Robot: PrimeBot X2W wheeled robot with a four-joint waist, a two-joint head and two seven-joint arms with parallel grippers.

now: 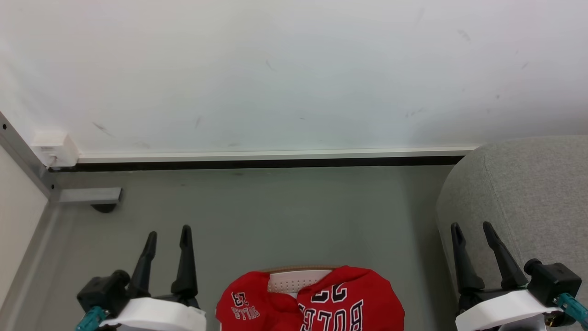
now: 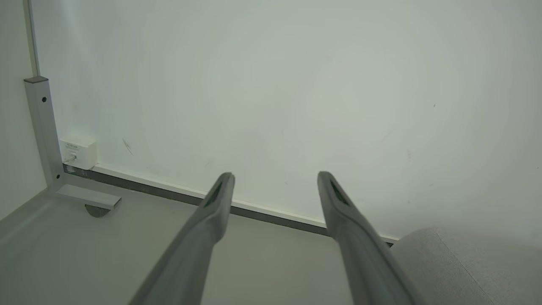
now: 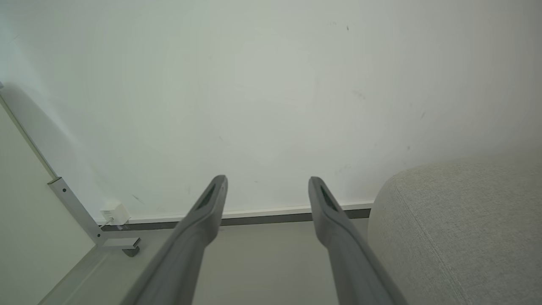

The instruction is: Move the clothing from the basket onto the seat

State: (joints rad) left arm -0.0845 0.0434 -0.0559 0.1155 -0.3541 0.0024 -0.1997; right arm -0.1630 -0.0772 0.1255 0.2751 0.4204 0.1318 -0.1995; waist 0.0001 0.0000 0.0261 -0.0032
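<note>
Red clothing [image 1: 342,299], crumpled, black-and-white BULLS lettering upside down, heaped in the basket [image 1: 294,280] and hiding most of its rim. Left gripper [image 1: 168,232] left of basket, right gripper [image 1: 471,226] right of it: both spread wide, holding nothing.

The clothing [image 1: 367,294] is red with black-and-white lettering, the basket [image 1: 294,281] white with tan rim, the seat [image 1: 528,193] grey.

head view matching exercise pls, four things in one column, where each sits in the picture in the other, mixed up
1. red jersey with black-and-white lettering
2. large grey woven-fabric sofa
3. left gripper, two dark fingers
4. small white wall box

a. lower left
b. right edge
c. bottom middle
d. far left, at the wall's foot

Pairs: 1-c, 2-b, 3-a, 4-d
</note>
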